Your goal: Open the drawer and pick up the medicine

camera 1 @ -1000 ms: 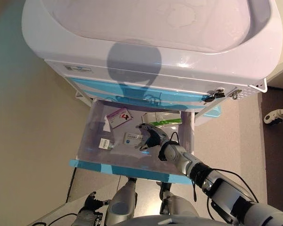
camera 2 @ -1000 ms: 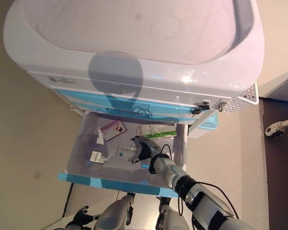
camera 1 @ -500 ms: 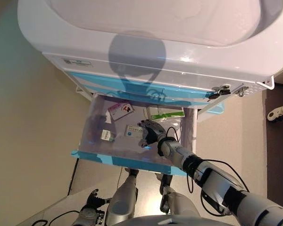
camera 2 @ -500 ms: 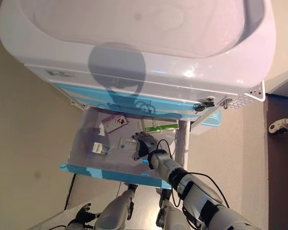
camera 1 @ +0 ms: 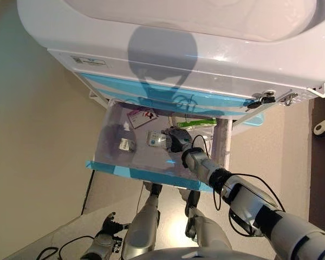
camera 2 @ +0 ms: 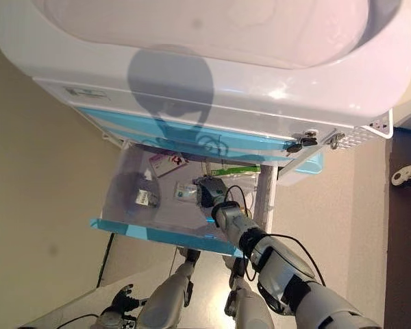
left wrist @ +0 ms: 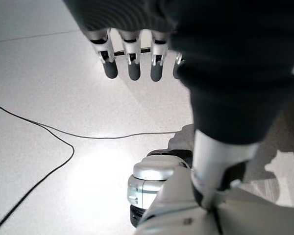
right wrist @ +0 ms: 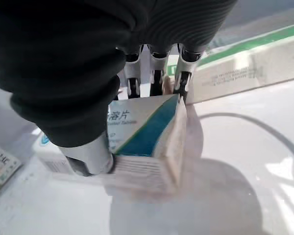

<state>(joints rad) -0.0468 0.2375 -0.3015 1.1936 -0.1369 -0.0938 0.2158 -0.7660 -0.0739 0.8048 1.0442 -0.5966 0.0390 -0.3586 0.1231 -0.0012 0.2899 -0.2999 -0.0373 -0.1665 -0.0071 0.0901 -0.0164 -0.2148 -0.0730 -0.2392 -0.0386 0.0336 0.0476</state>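
Note:
The blue-fronted drawer (camera 1: 146,174) of the white cart stands pulled open. A white and blue medicine box (camera 1: 154,139) lies inside it near the middle. My right hand (camera 1: 176,141) reaches into the drawer and is on that box. In the right wrist view its fingers (right wrist: 157,73) curl over the far edge of the box (right wrist: 142,127) and the thumb presses the near side. The box still rests on the drawer floor. My left hand (camera 1: 105,238) hangs low near the floor, its fingers (left wrist: 133,68) straight and empty.
In the drawer also lie a long green and white box (camera 1: 197,123) at the back right, a pink and white packet (camera 1: 142,116) at the back, and a small box (camera 1: 124,144) at the left. The cart's white top (camera 1: 179,43) overhangs the drawer.
My right hand is closing round the white and blue medicine box; half a second ago its fingers were spread over it. The camera has shifted, so the whole cart sits differently.

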